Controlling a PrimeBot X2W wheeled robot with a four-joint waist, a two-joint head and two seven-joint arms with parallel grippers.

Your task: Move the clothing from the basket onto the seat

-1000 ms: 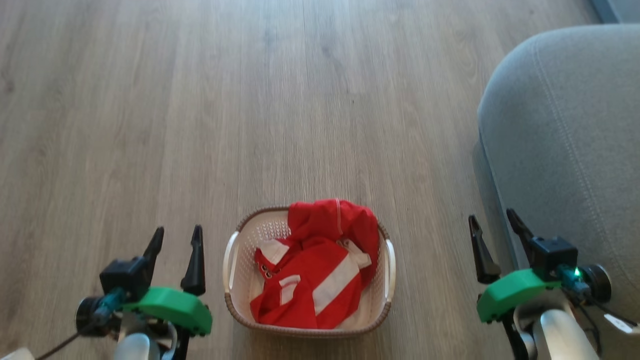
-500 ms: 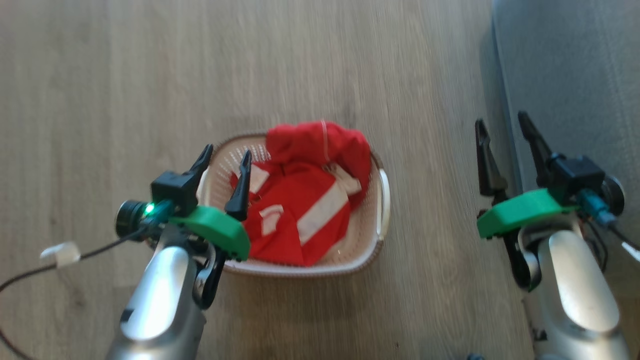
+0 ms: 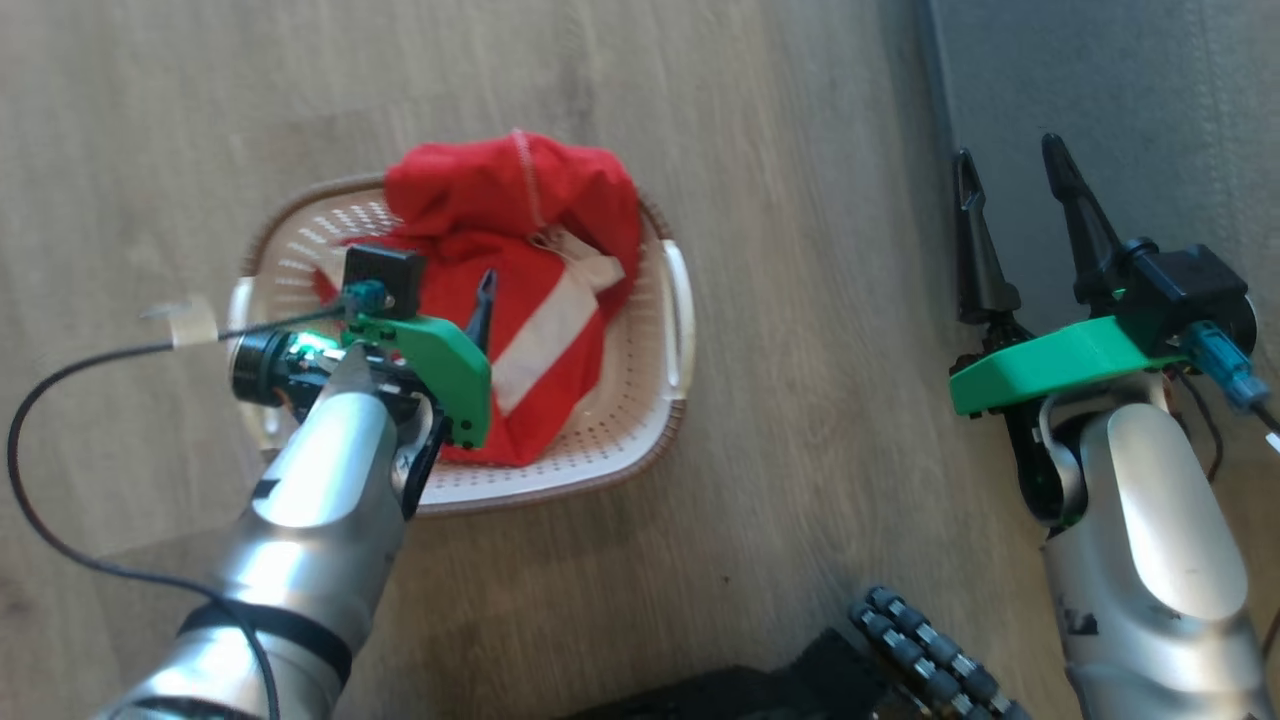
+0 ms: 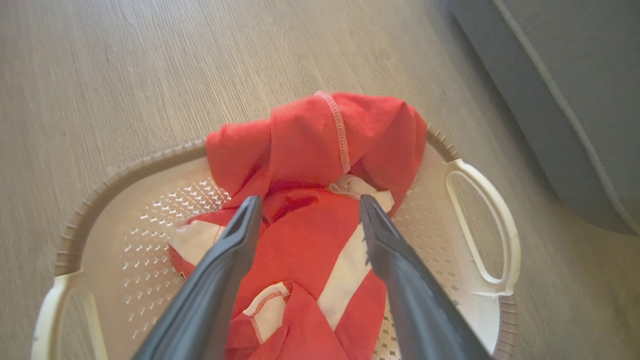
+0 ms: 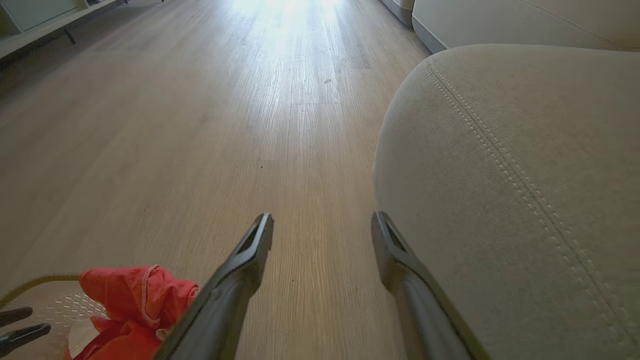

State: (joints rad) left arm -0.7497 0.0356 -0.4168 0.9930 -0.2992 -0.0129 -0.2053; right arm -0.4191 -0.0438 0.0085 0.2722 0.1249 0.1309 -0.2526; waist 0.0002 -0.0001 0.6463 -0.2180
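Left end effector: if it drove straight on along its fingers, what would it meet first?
Most likely the clothing heaped in the basket: the left end effector points down at it, jaws open. How far above it hangs is unclear.

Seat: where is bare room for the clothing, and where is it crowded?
The seat is bare around its corner. Bare floor lies between it and the basket. Crowded: the basket, heaped with clothing, left gripper open over it.
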